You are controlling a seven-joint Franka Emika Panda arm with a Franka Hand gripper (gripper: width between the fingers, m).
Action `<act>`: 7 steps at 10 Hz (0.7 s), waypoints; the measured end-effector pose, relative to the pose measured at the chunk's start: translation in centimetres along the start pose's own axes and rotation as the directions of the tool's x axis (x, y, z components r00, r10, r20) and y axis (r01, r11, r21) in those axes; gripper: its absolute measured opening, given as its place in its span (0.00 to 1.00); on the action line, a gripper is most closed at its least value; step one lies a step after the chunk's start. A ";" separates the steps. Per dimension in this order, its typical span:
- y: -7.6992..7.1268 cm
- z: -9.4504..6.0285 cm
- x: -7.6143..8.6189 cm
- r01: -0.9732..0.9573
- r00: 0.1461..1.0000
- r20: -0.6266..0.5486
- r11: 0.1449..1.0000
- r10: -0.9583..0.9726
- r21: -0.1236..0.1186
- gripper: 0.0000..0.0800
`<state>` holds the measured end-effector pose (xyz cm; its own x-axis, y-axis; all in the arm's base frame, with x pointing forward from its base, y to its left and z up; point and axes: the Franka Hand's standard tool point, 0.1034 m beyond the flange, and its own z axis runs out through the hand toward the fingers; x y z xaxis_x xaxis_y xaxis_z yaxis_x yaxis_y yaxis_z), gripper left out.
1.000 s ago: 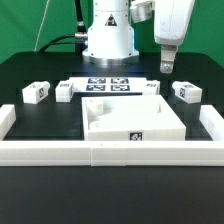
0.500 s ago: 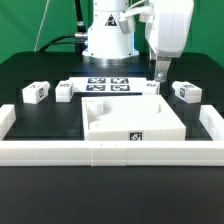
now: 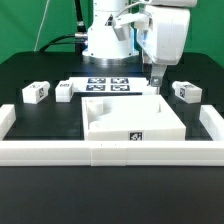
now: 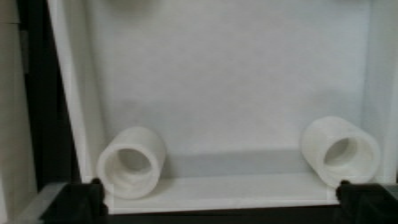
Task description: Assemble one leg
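Three small white legs show in the exterior view: two at its left (image 3: 34, 92) (image 3: 66, 90) and one at its right (image 3: 186, 92). A fourth white piece (image 3: 148, 89) lies at the fingers' foot, partly hidden. My gripper (image 3: 155, 80) hangs low behind the far edge of the large white panel (image 3: 130, 118), open and empty. In the wrist view the gripper (image 4: 217, 200) has its dark fingertips (image 4: 79, 200) wide apart, with the panel (image 4: 222, 100) and its two round sockets (image 4: 128, 160) between them. No leg shows in the wrist view.
The marker board (image 3: 108, 84) lies behind the panel. Long white border rails run along the front (image 3: 100, 152) and both sides (image 3: 8, 120) (image 3: 212, 125). The robot base (image 3: 108, 35) stands at the back.
The gripper has come down and moved toward the exterior view's left, from above the table to just behind the panel's far edge. The parts have not moved.
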<state>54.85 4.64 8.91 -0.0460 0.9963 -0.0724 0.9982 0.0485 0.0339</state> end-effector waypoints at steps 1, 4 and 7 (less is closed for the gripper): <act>-0.2 0.0 -0.5 0.031 1.000 0.003 0.999 -0.031 0.012 0.81; -4.6 2.4 -1.9 0.067 0.998 -0.019 0.997 -0.067 0.032 0.81; -7.1 5.6 -2.6 0.051 0.998 -0.041 0.997 -0.049 0.063 0.81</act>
<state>48.12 1.31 3.29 -0.0960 0.9948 -0.0329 0.9949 0.0949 -0.0329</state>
